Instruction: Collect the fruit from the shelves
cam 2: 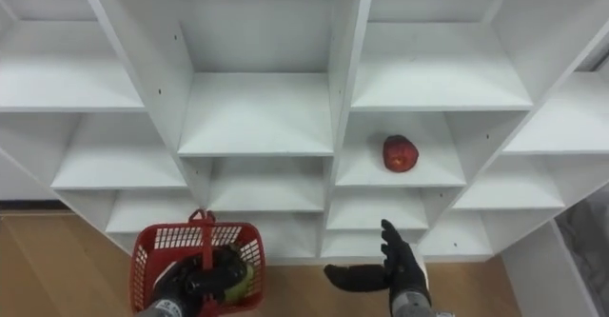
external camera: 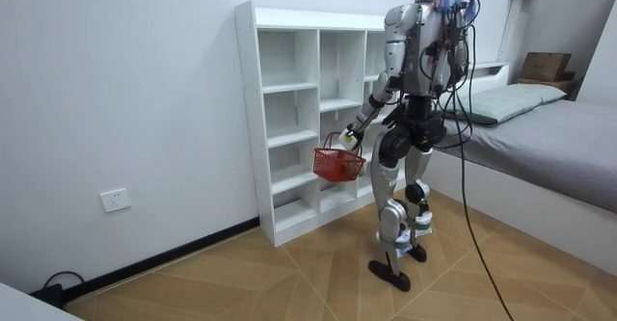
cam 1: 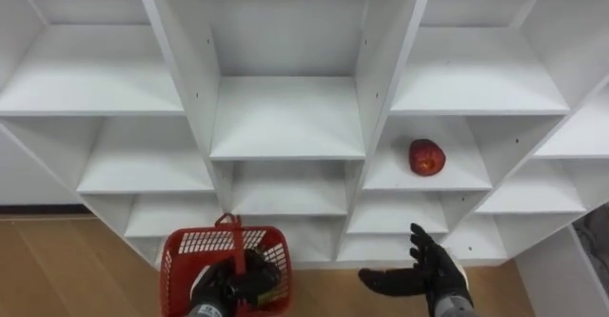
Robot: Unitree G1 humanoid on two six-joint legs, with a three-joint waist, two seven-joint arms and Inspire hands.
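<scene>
I am steering the robot from far away, and it is standing right in front of the tall white wooden closet [cam 1: 285,117] with many open boxes. The small round red apple [cam 1: 427,157] is sitting on a flat white shelf [cam 1: 457,176] in the right part of the closet, well apart from both hands. The left hand [cam 1: 226,287] is curling its fingers round the handle of the red plastic basket [cam 1: 181,260] with little holes, holding it low and near, on the left. The right hand [cam 1: 436,273] is moving low on the right, below the apple, with its fingers wide and straight and holding nothing.

I think the right hand is going to have to go up and far in to get the apple. The apple is round, so a bump from the fingers could be sending it rolling to the back of its box, or off the shelf and down to the brown wooden floor [cam 1: 57,269]. The hand could also be knocking the shelf edge on the way in. The basket is hanging from one hand, so it could be swinging away just when the apple is dropping in.

A small yellow-green thing [cam 2: 238,277] is lying in the basket under the left hand, but I cannot tell what it is. The left hand is hiding a small part of the handle, and both arms are getting cut off at the near edge
</scene>
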